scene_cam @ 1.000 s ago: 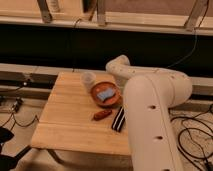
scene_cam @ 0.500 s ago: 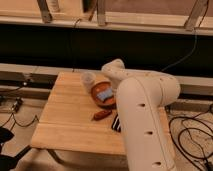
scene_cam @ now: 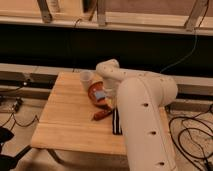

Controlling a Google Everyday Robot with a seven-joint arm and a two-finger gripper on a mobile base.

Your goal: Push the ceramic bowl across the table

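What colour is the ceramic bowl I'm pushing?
The ceramic bowl is reddish-brown terracotta, clearest in the camera view; the gripper hangs at its right rim.

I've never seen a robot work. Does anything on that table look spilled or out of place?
Nothing spilled. The pale cup stands upright close beside the ceramic bowl; the gripper is hidden behind the arm, by the bowl.

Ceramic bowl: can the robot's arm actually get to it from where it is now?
Probably yes. The gripper hangs right at the ceramic bowl's front right edge, with nothing visible between them. The cup stands close at the bowl's rear left.
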